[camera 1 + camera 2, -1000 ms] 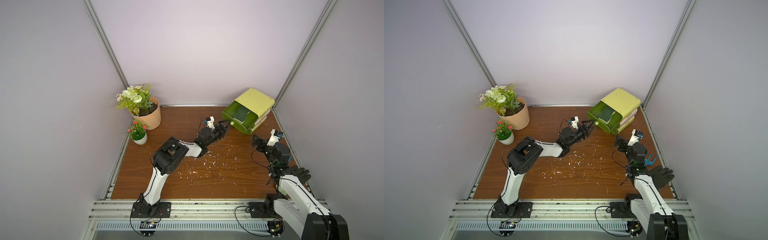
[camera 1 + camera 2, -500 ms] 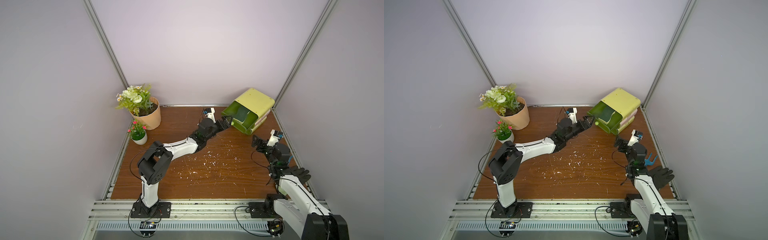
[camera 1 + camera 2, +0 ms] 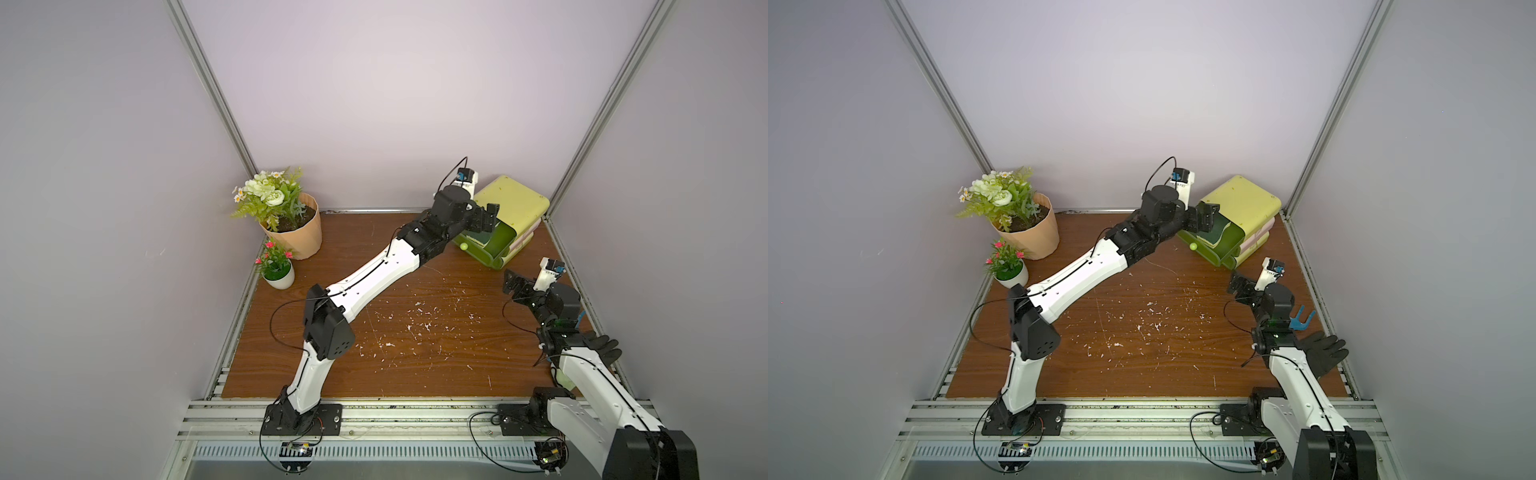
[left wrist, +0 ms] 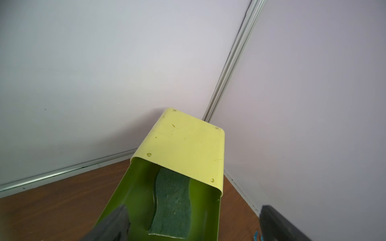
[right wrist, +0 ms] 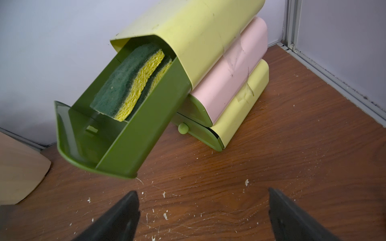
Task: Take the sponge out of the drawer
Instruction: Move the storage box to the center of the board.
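Note:
The sponge (image 5: 125,83), dark green on top and yellow below, lies in the open green top drawer (image 5: 133,141) of a yellow-green cabinet (image 3: 515,199) in the back right corner. The sponge (image 4: 173,200) lies flat, partly under the cabinet's lid. My left gripper (image 3: 486,218) hangs just above the pulled-out drawer (image 3: 1225,245), open, with nothing between its fingers (image 4: 117,219). Its jaws point almost level, with the drawer (image 4: 133,187) ahead and below. My right gripper (image 3: 513,280) hovers low over the table in front of the cabinet, open and empty, and my right gripper (image 5: 202,193) faces the drawer.
The cabinet has a pink middle module (image 5: 229,68) and a shut bottom drawer with a round knob (image 5: 183,127). A large flower pot (image 3: 291,224) and a small one (image 3: 279,274) stand at the back left. A black glove (image 3: 1323,349) and a blue tool (image 3: 1302,320) lie at the right edge. White crumbs litter the table (image 3: 415,324).
My left arm has stretched out toward the back right and risen over the open drawer, and its jaws have opened wider. The right arm has not moved.

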Robot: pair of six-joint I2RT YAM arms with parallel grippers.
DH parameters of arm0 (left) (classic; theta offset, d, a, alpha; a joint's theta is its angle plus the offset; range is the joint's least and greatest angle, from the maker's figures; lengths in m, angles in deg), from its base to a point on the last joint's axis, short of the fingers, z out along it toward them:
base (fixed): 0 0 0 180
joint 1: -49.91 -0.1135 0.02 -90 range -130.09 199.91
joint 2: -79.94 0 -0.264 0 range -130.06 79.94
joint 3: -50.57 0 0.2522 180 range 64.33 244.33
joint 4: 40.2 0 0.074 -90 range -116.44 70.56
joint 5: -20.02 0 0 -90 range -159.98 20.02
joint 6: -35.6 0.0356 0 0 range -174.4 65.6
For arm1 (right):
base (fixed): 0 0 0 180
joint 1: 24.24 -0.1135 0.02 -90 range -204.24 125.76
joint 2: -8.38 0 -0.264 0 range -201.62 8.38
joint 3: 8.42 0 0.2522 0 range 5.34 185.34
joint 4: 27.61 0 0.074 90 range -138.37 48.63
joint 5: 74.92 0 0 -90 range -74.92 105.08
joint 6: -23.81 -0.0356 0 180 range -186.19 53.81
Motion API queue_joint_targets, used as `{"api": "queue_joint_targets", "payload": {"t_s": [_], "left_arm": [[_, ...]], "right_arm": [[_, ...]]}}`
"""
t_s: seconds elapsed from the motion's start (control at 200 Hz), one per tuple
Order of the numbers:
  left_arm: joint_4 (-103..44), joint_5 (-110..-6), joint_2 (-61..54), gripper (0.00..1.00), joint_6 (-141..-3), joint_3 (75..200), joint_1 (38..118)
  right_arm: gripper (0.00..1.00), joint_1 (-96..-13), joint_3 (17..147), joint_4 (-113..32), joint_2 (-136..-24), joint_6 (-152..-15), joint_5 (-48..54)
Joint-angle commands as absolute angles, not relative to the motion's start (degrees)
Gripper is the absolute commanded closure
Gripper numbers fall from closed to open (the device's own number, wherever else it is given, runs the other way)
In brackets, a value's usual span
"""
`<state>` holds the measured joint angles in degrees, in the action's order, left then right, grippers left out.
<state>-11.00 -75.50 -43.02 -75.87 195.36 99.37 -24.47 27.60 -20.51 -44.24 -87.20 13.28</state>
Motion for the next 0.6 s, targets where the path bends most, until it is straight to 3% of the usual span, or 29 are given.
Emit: {"api": "queue_joint_targets", "payload": {"t_s": [0.0,0.595], "left_arm": [[3.0,-78.1,-48.4,0.0,-69.2,203.2,100.0],[-5.3,-79.8,-54.2,0.0,-65.7,203.5,100.0]], "right_arm": [[0.01,-24.2,30.0,-21.3,-43.4,-86.8,13.7],[0.01,-22.8,32.6,-24.8,-44.1,-87.0,11.6]]}}
